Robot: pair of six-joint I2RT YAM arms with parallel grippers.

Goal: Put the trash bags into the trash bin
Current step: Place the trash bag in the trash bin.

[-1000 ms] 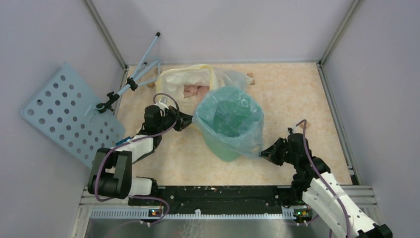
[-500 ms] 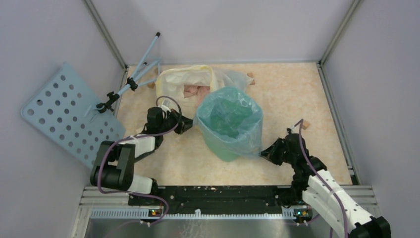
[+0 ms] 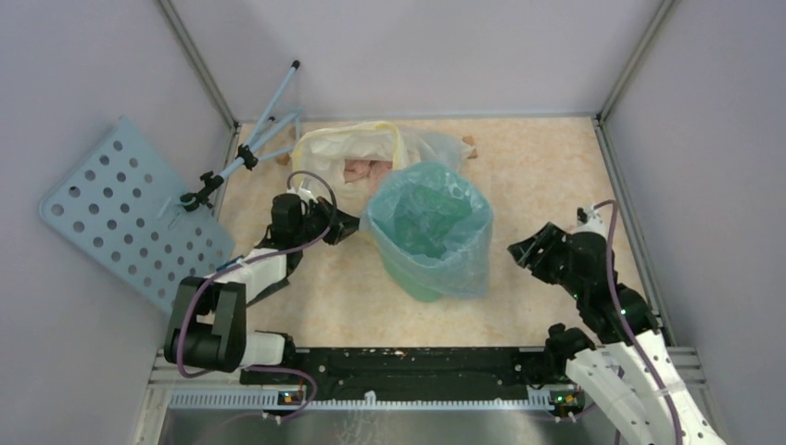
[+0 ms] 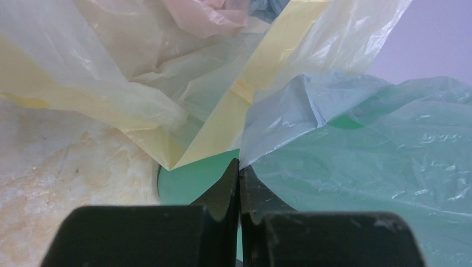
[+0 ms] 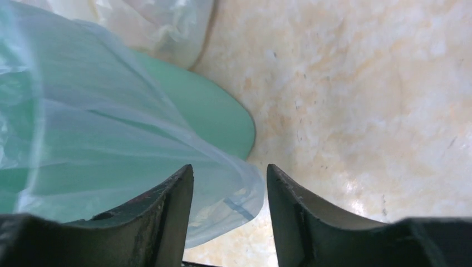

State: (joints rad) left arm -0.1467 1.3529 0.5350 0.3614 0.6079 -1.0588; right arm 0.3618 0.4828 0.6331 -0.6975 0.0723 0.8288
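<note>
The mint-green trash bin [image 3: 422,278] stands mid-table, lined by the pale-blue trash bag [image 3: 428,218], whose edge folds over the rim. My left gripper [image 3: 360,226] is at the bin's left side. In the left wrist view its jaws [image 4: 239,167] are shut, pinching a corner of the bag [image 4: 311,111] at their tips, with the bin wall [image 4: 189,181] just behind. My right gripper [image 3: 517,252] hangs open to the right of the bin, apart from it. In the right wrist view a loose flap of the bag [image 5: 234,192] lies between and below the open fingers [image 5: 228,169], beside the bin [image 5: 217,114].
A whitish bag with a yellow rim [image 3: 348,148] lies behind the bin and touches it, filling the upper left wrist view [image 4: 139,83]. A pale-blue perforated board [image 3: 120,213] and a blue rod stand [image 3: 264,125] lean at the left wall. Metal posts mark the back corners.
My right gripper opened, let go of the bag's lower-right edge and drew back to the right and up. The freed edge fell against the bin. The left gripper kept its place.
</note>
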